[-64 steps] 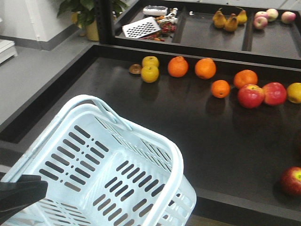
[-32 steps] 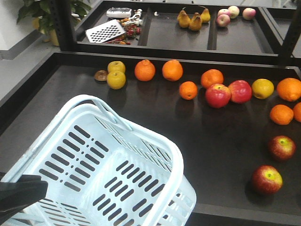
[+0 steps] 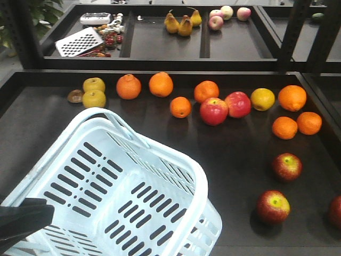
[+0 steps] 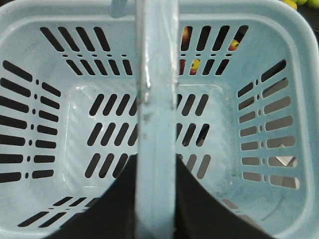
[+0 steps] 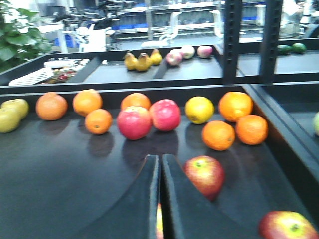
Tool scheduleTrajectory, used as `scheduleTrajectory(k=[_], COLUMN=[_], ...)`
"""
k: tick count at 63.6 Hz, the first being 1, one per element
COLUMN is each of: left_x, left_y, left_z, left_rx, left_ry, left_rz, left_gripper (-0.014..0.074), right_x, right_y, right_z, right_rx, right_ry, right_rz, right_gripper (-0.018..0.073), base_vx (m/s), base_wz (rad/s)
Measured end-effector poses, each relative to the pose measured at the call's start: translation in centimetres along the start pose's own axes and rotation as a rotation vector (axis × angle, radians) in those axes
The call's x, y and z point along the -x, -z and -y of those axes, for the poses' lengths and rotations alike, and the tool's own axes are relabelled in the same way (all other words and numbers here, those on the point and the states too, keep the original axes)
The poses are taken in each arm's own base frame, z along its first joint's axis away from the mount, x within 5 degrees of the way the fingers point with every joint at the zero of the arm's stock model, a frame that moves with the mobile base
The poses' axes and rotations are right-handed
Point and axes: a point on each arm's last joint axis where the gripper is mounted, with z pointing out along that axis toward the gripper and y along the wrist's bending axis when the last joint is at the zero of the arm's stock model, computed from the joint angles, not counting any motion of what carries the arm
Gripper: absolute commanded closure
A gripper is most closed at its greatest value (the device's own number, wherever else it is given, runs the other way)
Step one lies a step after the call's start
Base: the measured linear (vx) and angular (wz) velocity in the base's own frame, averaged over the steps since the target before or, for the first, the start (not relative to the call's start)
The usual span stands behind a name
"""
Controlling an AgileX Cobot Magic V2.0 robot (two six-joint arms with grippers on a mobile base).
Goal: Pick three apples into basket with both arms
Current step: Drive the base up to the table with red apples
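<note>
**At the table's near edge: basket gripped by its handle, apples loose on the right**

Nearest the camera, at lower left, the left gripper [image 4: 155,172] is clamped on the thin hoop handle of the basket [image 3: 199,177]. One black finger presses against each side of the pale bar. The basket is tilted over the near left part of the dark table [image 3: 234,154].

Over on the right, the right gripper [image 5: 159,158] hovers low above the table. Its jaws are drawn together to a thin slit and hold nothing. A sliver of red and yellow shows through the slit, too little to identify.

All three apples lie on the table's right side, well apart from the basket. The near apple [image 3: 273,207] is closest to the front edge, and the edge apple [image 3: 337,212] is cut off by the frame. The farther apple [image 3: 287,166] sits just beyond the right gripper's tips.

Farther back runs a loose row of oranges [image 3: 128,86], with two brighter red apples [image 3: 213,111] touching each other. Farthest off, the rear trays hold pears [image 3: 178,24] and a grater [image 3: 80,41].
</note>
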Motion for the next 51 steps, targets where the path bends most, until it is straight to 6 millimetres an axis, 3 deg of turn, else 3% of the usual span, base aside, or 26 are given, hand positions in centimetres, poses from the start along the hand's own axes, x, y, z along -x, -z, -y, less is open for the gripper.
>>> scheduleTrajectory(k=[51], left_x=[0.00], left_y=[0.00], left_z=[0.00], left_rx=[0.000], left_ry=[0.000], left_rz=[0.000], left_gripper=[0.0603], right_x=[0.00], right_y=[0.00], right_z=[0.00], right_rx=[0.000], right_ry=[0.000], right_rz=[0.000], right_gripper=[0.0561], base_vx=[0.06], base_wz=[-0.11])
